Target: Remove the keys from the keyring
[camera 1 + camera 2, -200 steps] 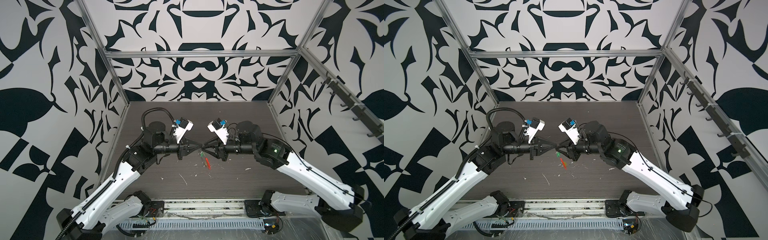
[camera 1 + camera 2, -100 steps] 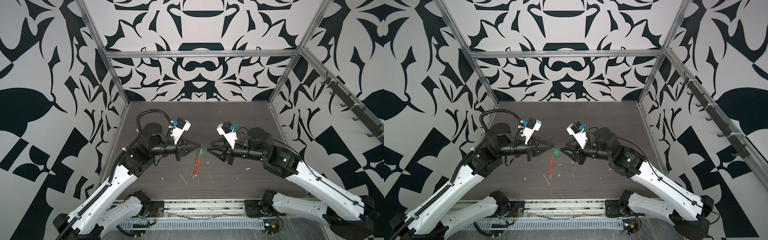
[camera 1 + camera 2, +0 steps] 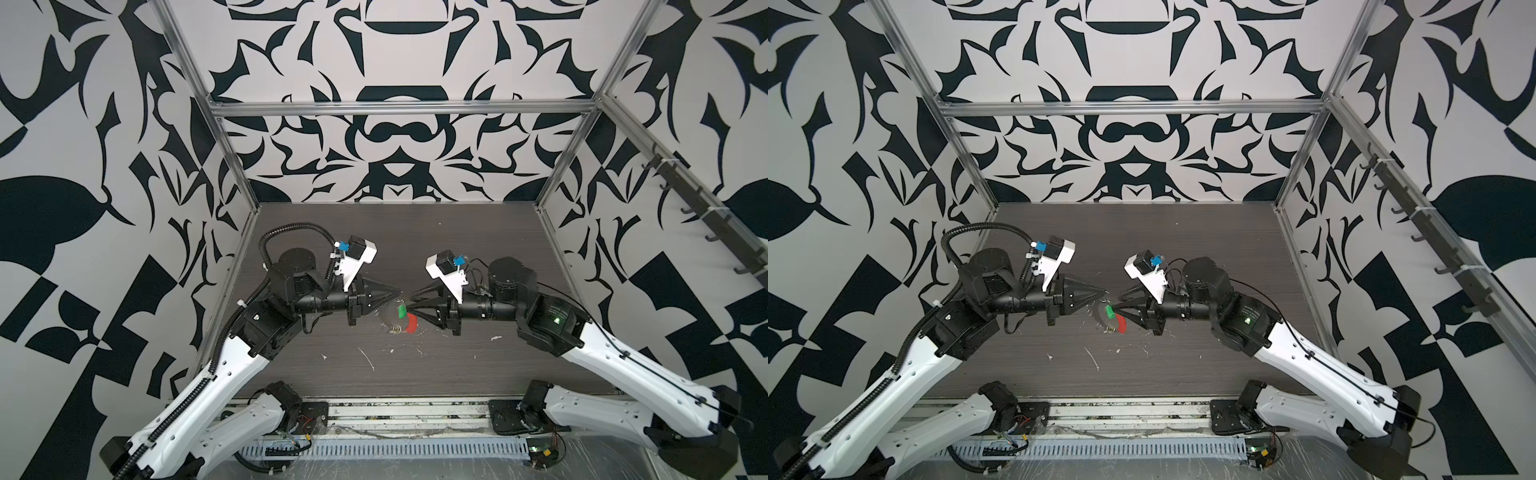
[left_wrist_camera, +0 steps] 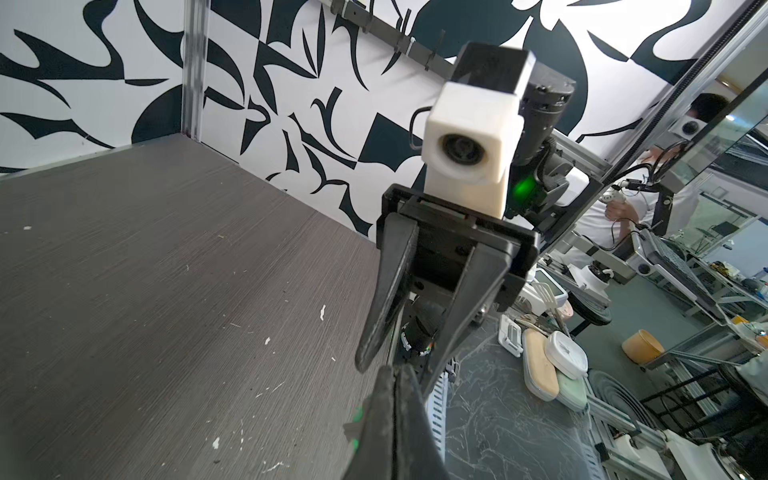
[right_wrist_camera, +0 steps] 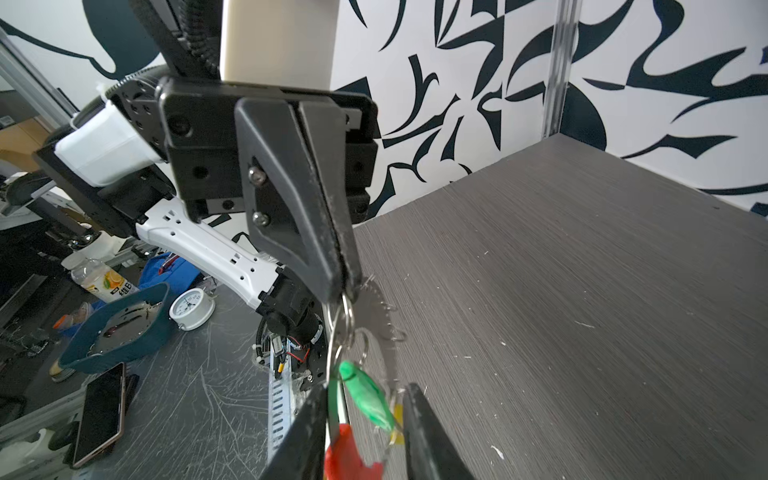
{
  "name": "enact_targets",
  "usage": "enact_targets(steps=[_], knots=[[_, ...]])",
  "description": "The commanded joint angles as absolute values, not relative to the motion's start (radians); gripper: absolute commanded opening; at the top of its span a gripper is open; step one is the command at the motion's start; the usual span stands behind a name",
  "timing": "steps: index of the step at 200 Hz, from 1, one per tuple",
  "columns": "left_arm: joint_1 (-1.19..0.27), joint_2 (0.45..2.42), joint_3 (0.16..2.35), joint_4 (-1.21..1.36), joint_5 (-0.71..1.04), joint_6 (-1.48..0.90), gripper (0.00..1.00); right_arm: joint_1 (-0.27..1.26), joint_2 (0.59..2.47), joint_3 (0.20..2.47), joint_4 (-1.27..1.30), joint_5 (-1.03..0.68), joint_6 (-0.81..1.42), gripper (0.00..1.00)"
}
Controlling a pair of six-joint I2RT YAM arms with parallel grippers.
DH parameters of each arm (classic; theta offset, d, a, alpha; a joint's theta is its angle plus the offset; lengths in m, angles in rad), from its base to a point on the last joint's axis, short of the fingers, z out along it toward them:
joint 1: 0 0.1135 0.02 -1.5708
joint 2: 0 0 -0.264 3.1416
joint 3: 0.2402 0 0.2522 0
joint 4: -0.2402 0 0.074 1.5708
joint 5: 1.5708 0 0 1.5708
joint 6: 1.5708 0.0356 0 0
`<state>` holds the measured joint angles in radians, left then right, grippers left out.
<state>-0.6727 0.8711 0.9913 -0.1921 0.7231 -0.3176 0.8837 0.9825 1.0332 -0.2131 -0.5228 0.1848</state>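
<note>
My left gripper (image 5: pixel 347 291) is clamped tight on the silver keyring (image 5: pixel 347 322), a pinch only the right wrist view makes plain. There the green key (image 5: pixel 368 401), the yellow key (image 5: pixel 397 415) and the strip's red end (image 5: pixel 345 453) hang between the parted fingers of my right gripper (image 5: pixel 365 388), which stands partly open and squeezes nothing I can see. In both top views the green key (image 3: pixel 401 311) (image 3: pixel 1109 311) sits at 5 o'clock from my left tips, near the middle of the table (image 3: pixel 457 249), and the yellow key is hidden. The left wrist view catches only a green sliver.
</note>
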Motion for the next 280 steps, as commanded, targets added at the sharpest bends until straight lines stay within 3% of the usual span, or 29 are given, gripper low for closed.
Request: enact_targets(steps=[1,48,86,180,232,280], knots=[[-0.675,0.849,0.965,-0.135,0.746,-0.334,0.0,0.873,0.967,1.016,-0.067,-0.595,0.225,0.33],[-0.675,0.833,0.946,-0.103,0.749,-0.346,0.0,0.825,0.94,0.969,0.082,-0.633,0.311,0.33],[-0.675,0.828,0.947,-0.091,0.746,-0.35,0.0,0.816,0.957,0.991,-0.01,-0.583,0.282,0.32],[-0.676,0.845,0.941,-0.078,0.747,-0.358,0.0,0.817,1.0,1.007,0.084,-0.699,0.345,0.31],[-0.675,0.848,0.936,-0.074,0.744,-0.354,0.0,0.828,1.006,1.016,0.121,-0.714,0.356,0.27],[-0.675,0.85,0.931,-0.059,0.747,-0.362,0.0,0.834,1.029,1.024,0.145,-0.721,0.371,0.18]])
